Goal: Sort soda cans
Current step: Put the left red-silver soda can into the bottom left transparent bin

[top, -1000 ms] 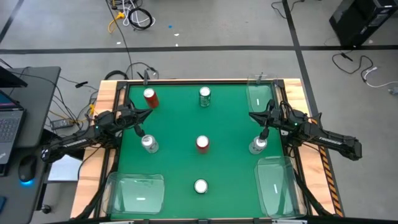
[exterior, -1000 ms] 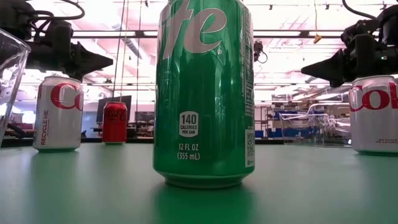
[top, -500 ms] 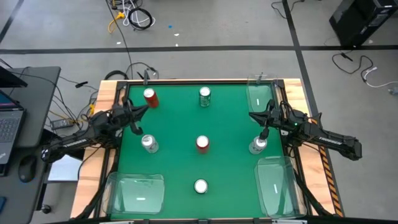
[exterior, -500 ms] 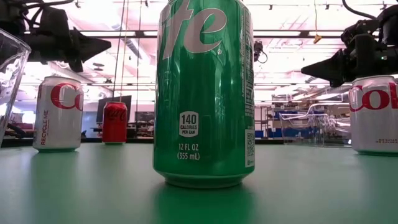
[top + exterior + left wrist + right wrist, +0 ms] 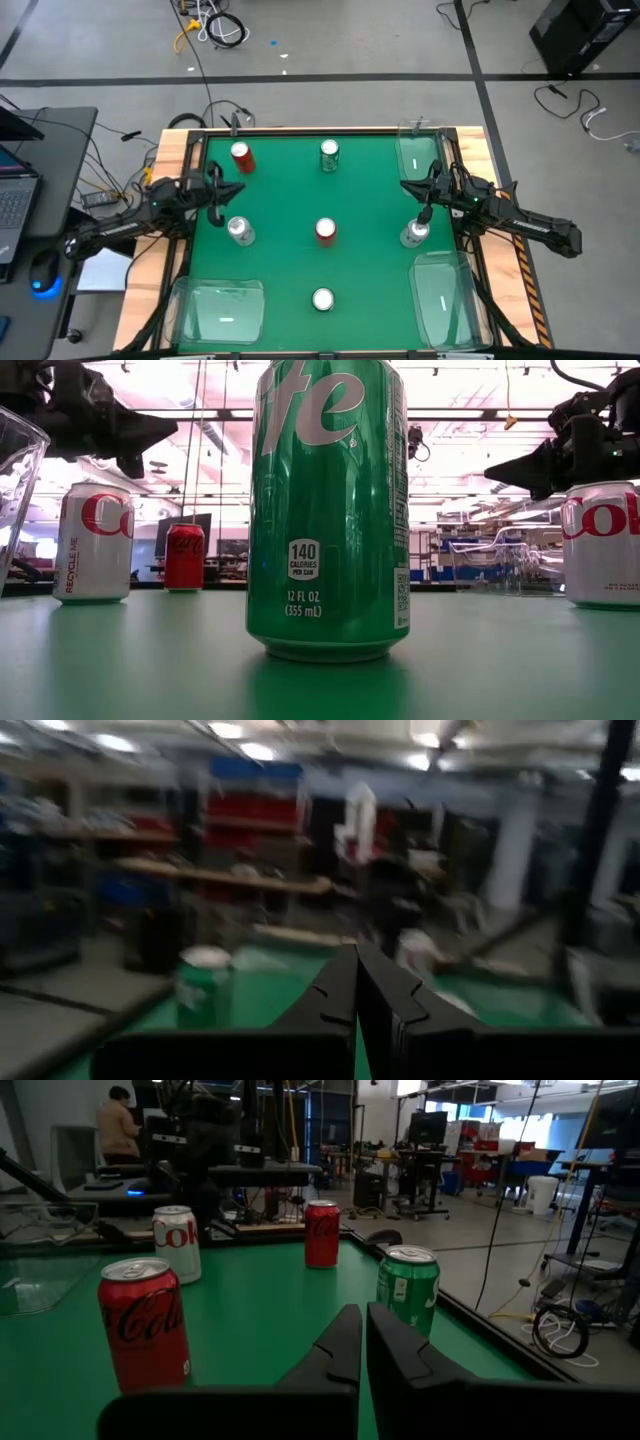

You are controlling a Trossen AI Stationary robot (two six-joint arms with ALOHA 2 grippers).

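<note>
1. Right now six soda cans stand upright on the green table [image 5: 280,250], none of them in a bin and none held
2. At the far side stand a red can [image 5: 242,156] towards the left and a green can [image 5: 329,153] near the middle
3. Across the middle sit a silver can [image 5: 239,230] on the left, a second red can [image 5: 325,230] at the centre, and a second silver can [image 5: 414,234] on the right
4. Alone at the near edge, midway between the two near bins, stands the other green can [image 5: 322,299]; it fills the low view
5. Clear plastic bins sit at three corners: near left [image 5: 218,310], near right [image 5: 443,297] and far right [image 5: 418,155]
6. From the left edge, the left gripper [image 5: 240,191] hangs above the cloth with its fingers pressed together and nothing between them; it sits between the far red can and the left silver can, touching neither
7. On the other side, the right gripper [image 5: 405,184] is likewise pinched closed on nothing, raised over the table beside the far-right bin, with the right silver can just nearer the front and apart from it
8. Beyond the table, a person sits at a desk [image 5: 118,1125] in the room, and a laptop [image 5: 15,190] rests on a dark stand to the left
</note>
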